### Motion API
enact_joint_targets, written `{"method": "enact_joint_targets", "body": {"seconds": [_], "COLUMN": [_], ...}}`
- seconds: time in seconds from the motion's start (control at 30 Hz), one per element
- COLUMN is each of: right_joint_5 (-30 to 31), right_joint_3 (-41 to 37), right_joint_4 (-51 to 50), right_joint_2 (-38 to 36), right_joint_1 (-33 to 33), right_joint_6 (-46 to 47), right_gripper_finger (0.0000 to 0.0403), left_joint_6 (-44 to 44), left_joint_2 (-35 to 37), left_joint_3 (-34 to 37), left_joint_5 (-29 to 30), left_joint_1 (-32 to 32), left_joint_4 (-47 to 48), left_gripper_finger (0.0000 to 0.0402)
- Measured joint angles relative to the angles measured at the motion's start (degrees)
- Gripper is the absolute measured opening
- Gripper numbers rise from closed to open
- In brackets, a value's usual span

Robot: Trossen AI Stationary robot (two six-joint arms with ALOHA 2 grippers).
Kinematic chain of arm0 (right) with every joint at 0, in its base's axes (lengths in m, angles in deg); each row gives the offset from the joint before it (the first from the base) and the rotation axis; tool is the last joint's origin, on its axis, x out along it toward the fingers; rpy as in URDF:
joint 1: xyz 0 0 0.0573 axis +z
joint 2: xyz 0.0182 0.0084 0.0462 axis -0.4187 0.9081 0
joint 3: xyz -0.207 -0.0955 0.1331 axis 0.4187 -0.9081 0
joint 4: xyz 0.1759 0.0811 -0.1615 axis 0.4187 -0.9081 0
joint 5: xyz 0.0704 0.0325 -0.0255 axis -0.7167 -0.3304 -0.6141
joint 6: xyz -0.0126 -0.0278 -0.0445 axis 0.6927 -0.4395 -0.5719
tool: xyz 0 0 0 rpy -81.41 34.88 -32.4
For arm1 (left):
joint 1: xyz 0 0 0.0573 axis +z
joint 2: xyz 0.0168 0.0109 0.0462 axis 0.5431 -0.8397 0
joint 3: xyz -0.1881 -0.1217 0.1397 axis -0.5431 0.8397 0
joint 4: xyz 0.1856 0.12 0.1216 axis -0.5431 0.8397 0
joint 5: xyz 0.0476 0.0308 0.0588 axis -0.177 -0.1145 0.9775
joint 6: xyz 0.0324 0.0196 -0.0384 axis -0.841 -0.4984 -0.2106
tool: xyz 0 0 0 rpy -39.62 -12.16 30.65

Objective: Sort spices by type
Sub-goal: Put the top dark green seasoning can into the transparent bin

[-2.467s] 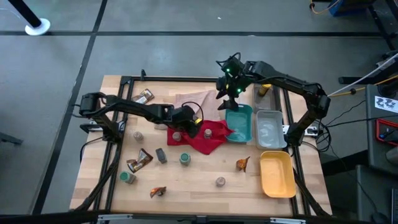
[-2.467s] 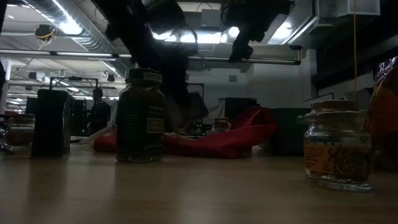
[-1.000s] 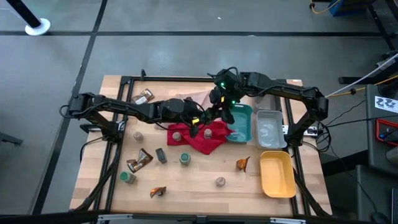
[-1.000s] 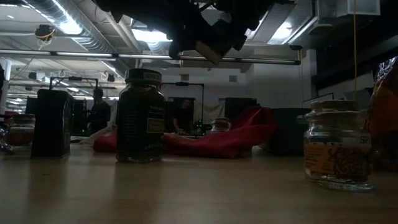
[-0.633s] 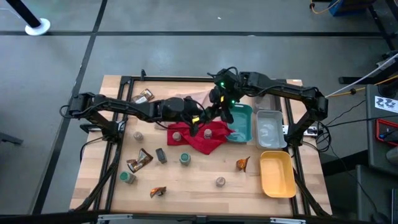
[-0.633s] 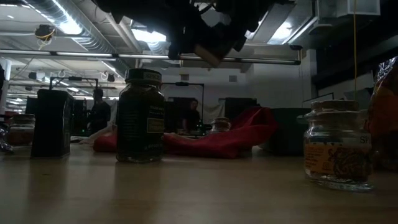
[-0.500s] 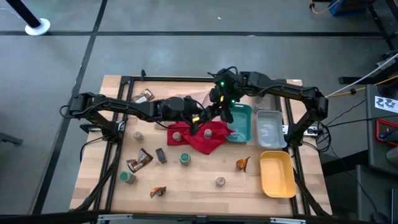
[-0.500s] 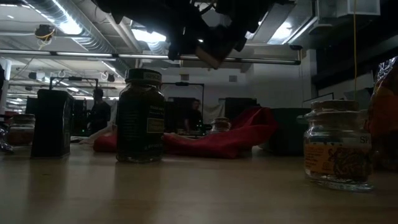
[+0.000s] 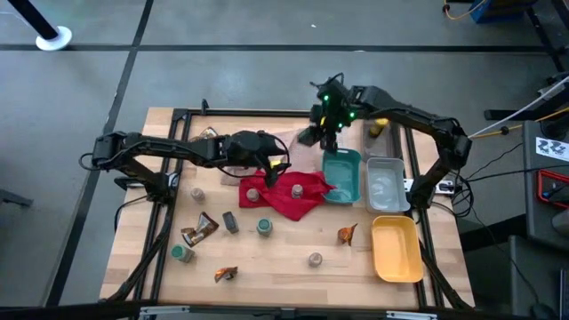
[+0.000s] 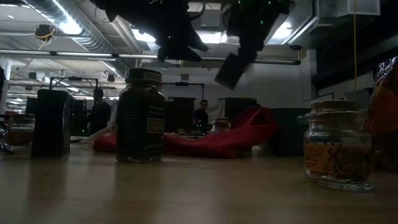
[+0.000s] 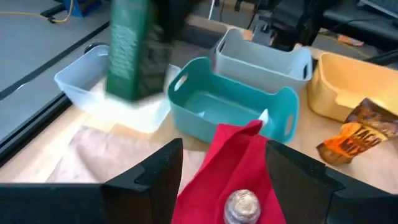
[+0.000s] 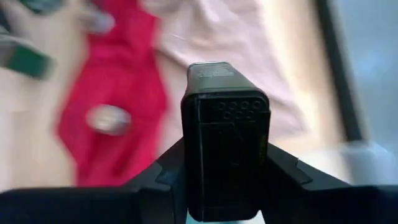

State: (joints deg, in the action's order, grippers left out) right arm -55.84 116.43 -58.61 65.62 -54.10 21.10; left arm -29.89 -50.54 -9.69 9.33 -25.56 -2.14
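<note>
A dark spice tin (image 12: 227, 143) with a black shaker lid and a green label (image 11: 134, 50) hangs in the air over the beige cloth (image 9: 280, 142), near the teal tray (image 9: 342, 175). My right gripper (image 9: 316, 133) is shut on it. My left gripper (image 11: 221, 180) stands open above the red cloth (image 9: 289, 196), with a grey-lidded jar (image 11: 241, 204) on the cloth below its fingers. More jars (image 9: 264, 228) and brown sachets (image 9: 201, 228) stand and lie on the wood nearer the front. My right gripper pinches the tin between its two fingers, on two opposite sides (image 12: 193, 180) just below the lid end. The fingers come from above, slanting down. The tin hangs tilted below them (image 10: 229, 70), lifted clear of the table and cloths.
A clear tray (image 9: 385, 184) and a yellow tray (image 9: 396, 249) stand to the right of the teal one. A yellow-capped bottle (image 9: 377, 130) is at the far right. A dark box (image 9: 230, 221) and a sachet (image 9: 347, 234) sit on the front half of the table.
Both grippers were together at the tin above the red cloth. My left gripper has let go and drawn back toward the table's left. My right gripper has carried the tin toward the far edge and turned, so the tin now hangs tilted.
</note>
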Motion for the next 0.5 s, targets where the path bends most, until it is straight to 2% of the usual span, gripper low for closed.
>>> {"method": "enact_joint_targets", "body": {"seconds": [0.13, 0.5], "right_joint_5": [4.19, 4.63], "right_joint_3": [0.0, 0.0], "right_joint_4": [-0.5, 0.19], "right_joint_2": [1.34, 11.35], "right_joint_1": [-5.58, -16.98], "right_joint_6": [-1.44, -5.58], "right_gripper_finger": [0.0139, 0.014], "left_joint_6": [-1.37, -1.26], "left_joint_2": [0.0, 0.0], "left_joint_3": [0.0, 0.0], "left_joint_5": [0.06, 0.08], "left_joint_1": [-0.04, -0.04], "left_joint_4": [1.88, 2.12], "left_gripper_finger": [0.0211, 0.0209]}}
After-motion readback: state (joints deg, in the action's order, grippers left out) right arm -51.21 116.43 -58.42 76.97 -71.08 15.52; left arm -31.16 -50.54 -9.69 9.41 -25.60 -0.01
